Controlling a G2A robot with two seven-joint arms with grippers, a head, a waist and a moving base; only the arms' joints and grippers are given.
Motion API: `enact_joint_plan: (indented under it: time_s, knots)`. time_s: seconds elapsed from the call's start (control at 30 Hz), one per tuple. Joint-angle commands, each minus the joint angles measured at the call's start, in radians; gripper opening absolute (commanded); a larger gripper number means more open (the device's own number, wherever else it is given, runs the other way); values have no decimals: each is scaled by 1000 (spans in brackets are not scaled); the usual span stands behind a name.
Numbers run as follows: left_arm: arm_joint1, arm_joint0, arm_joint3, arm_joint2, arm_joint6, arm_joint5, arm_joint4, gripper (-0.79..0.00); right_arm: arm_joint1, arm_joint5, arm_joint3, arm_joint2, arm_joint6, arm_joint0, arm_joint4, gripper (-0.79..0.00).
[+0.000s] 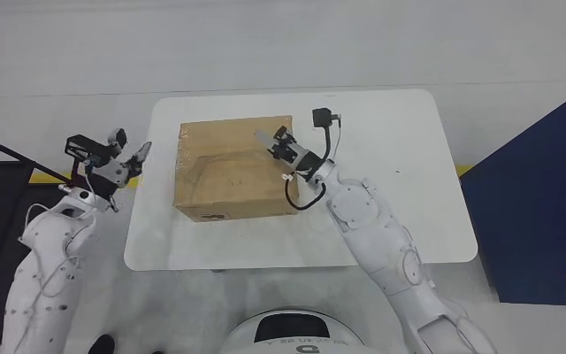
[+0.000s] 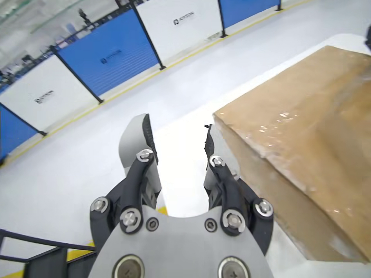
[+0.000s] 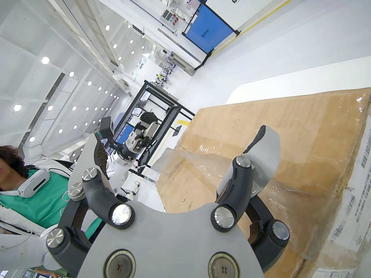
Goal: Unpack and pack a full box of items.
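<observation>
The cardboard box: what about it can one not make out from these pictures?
Contents of the cardboard box: hidden in every view by its taped top flaps.
Print on the side label, right wrist view: too small, partly cut off by the edge.
Whether the fingers of the right gripper touch the top: top view, the gripper covers that spot.

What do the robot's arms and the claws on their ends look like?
Both arms are smooth white shells, the left arm and right arm alike. The left tool and right tool each have two grey metal fingers with black ribbed pads, black links and silver bolts on a grey plate. A black cable loops at the right wrist.
</observation>
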Motion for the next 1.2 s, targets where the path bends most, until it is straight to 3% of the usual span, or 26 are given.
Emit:
enact_joint_plan:
  time_s: [0.0, 0.23, 0.53, 0.7, 0.87, 1.17]
  knots:
    - [2, 14, -28, 6, -26, -83, -21, 0, 1, 4, -3, -1, 3, 2, -1, 0]
    - [12, 76, -120, 5, -131, -271, -62, 0, 3, 6, -9, -3, 3, 2, -3, 0]
    - [14, 119, -212, 26, -159, -314, -43, 0, 7, 2, -15, -3, -8, -7, -3, 0]
    - [19, 165, -303, 22, -146, -401, -40, 0, 9, 4, -23, -5, -18, -15, -9, 0]
    - [22, 198, -370, 21, -188, -328, 153, 0, 10, 1, -25, -8, -26, -19, -8, 0]
    - [29, 240, -368, 68, -88, -243, 441, 0, 11, -7, -25, -15, -41, -22, -10, 0]
